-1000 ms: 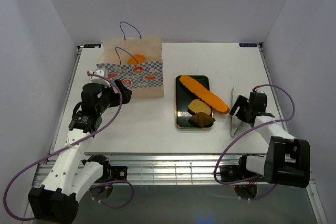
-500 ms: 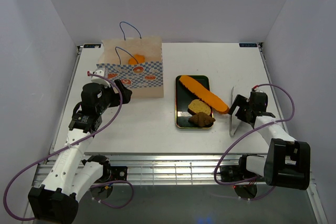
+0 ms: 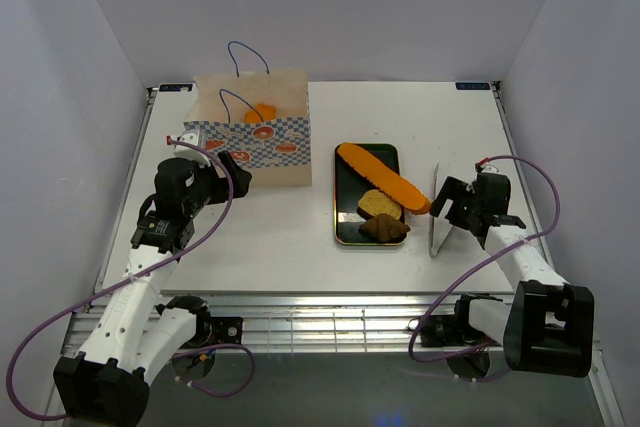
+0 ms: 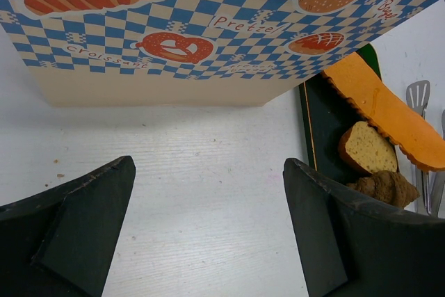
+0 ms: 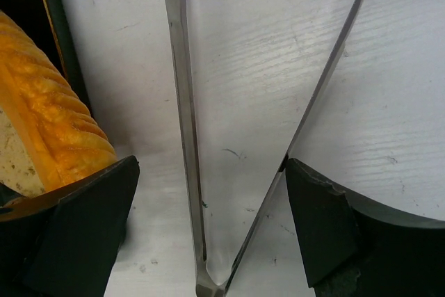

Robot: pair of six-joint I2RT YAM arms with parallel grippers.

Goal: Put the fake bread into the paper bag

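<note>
Top view: the left arm comes up from the lower left of the frame with its elbow bent and its wrist aimed at the paper bag (image 3: 255, 137). The bag stands upright on the desk (image 3: 280, 242), left of centre, and one orange piece (image 3: 262, 113) shows inside its mouth. The left pincer (image 3: 232, 169) sits just short of the bag's checkered band. In its wrist view the fingers (image 4: 83, 206) are spread wide with only bare desk between them. The right arm reaches in from the lower right, forearm low and slanting toward the centre. The right pincer (image 3: 447, 209) is down at the metal tongs (image 3: 434, 212). Its wrist view shows it wide too, both fingers (image 5: 90, 220) flanking the tongs, which lie in a V with the joint at the bottom edge. We cannot tell whether the right blade touches the finger beside it. The rest of the fake bread lies on the dark green tray (image 3: 345, 162) at centre. The long orange baguette (image 3: 383, 177) lies diagonally with its end over the tray's right rim, near the tongs. A golden roll (image 3: 379, 204) and a brown croissant (image 3: 385, 228) sit below it.
</note>
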